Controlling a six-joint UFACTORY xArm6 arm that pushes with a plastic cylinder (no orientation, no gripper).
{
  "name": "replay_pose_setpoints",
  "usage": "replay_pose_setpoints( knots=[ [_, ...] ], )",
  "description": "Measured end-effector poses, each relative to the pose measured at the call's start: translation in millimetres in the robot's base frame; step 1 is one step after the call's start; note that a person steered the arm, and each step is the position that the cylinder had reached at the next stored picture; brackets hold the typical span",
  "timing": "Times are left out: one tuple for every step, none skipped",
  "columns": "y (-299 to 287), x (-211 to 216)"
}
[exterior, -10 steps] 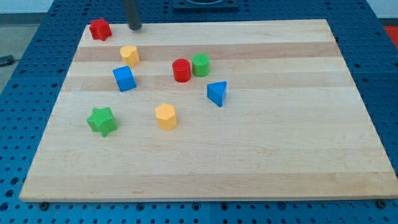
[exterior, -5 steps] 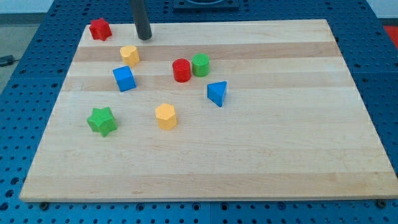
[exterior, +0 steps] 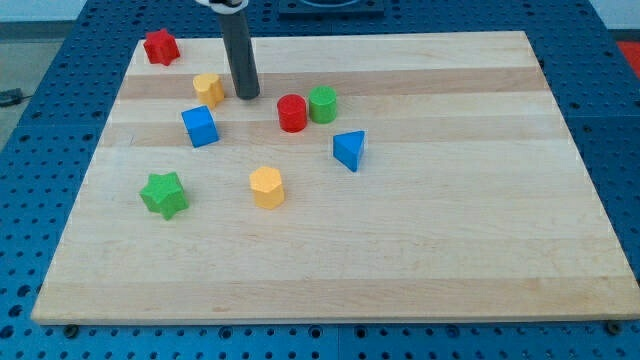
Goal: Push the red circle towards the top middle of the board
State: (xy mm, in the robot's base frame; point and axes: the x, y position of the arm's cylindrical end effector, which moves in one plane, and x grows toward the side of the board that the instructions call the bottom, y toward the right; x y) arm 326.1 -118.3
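The red circle (exterior: 292,113) sits on the wooden board (exterior: 450,200), left of centre in the upper part, touching a green circle (exterior: 323,104) on its right. My tip (exterior: 246,95) rests on the board to the left of the red circle, a short gap away, and just right of a small yellow block (exterior: 208,89). The dark rod rises from the tip toward the view's top.
A red star-like block (exterior: 160,46) lies at the top left corner. A blue cube (exterior: 200,126) is below the small yellow block. A blue triangle (exterior: 349,150), a yellow hexagon (exterior: 267,187) and a green star (exterior: 164,194) lie lower down.
My tip has moved down and to the right from the board's top edge to beside the small yellow block, nearer the red circle. No block has moved.
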Motion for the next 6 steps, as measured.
replay_pose_setpoints(
  knots=[
    [6.1,46.5],
    [63.9,72.8],
    [81.6,71.5],
    [78.4,66.8],
    [66.7,55.7],
    [49.6,51.2]
  ],
)
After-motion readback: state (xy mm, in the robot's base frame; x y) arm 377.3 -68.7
